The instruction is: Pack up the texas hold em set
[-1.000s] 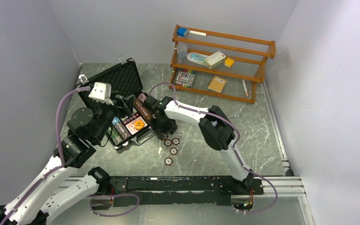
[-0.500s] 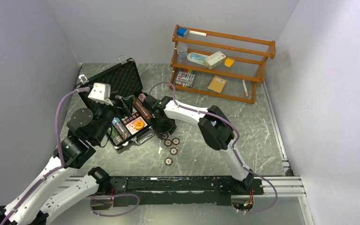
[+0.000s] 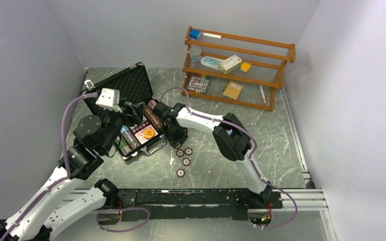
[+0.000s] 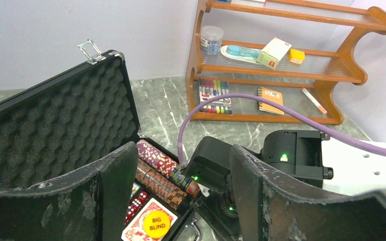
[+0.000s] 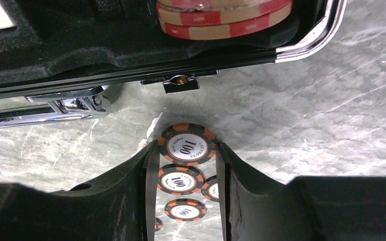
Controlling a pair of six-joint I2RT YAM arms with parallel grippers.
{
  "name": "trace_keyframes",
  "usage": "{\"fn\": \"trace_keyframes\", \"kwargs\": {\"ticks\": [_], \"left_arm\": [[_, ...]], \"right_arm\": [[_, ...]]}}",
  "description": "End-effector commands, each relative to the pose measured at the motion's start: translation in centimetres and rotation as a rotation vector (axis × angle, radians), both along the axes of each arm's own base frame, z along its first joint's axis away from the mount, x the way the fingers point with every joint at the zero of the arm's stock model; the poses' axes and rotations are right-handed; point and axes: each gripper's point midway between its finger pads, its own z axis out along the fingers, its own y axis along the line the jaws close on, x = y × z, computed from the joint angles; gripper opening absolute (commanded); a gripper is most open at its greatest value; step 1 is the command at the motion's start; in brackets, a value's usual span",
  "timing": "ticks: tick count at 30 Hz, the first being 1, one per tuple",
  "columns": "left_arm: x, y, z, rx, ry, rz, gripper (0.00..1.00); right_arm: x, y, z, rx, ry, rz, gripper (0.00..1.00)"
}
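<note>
Beside the case (image 3: 128, 85) our right hand (image 5: 186, 150) straddles one chip (image 5: 186, 144) for packing, though we cannot tell if it grips; left hand (image 4: 183, 165) gapes empty.

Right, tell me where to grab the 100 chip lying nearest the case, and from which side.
Take the 100 chip by its rim, at two opposite points, probably coming down from above. It lies flat on the table, so only the thin edge gives purchase. The right gripper stands with a finger either side of it.
</note>
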Motion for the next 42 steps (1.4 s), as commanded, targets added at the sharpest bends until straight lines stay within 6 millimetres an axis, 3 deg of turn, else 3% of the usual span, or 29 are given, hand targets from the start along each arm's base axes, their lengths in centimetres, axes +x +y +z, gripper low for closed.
{"fn": "trace_keyframes", "kwargs": {"ticks": [1, 8, 22, 42], "left_arm": [[0.4, 0.3, -0.4, -0.002, 0.011, 0.027, 0.71], [0.5, 0.2, -0.5, 0.0, 0.014, 0.025, 0.72], [0.6, 0.0, -0.8, 0.006, 0.024, 0.022, 0.72], [0.7, -0.1, -1.0, 0.008, 0.028, 0.022, 0.72]], "right_arm": [[0.3, -0.2, -1.6, -0.017, -0.023, -0.022, 0.42], [0.3, 0.0, 1.2, 0.012, -0.039, -0.02, 0.44], [-1.4, -0.5, 3.1, 0.049, -0.002, 0.015, 0.45], [-4.4, -1.2, 1.5, 0.016, 0.042, 0.05, 0.46]]}}
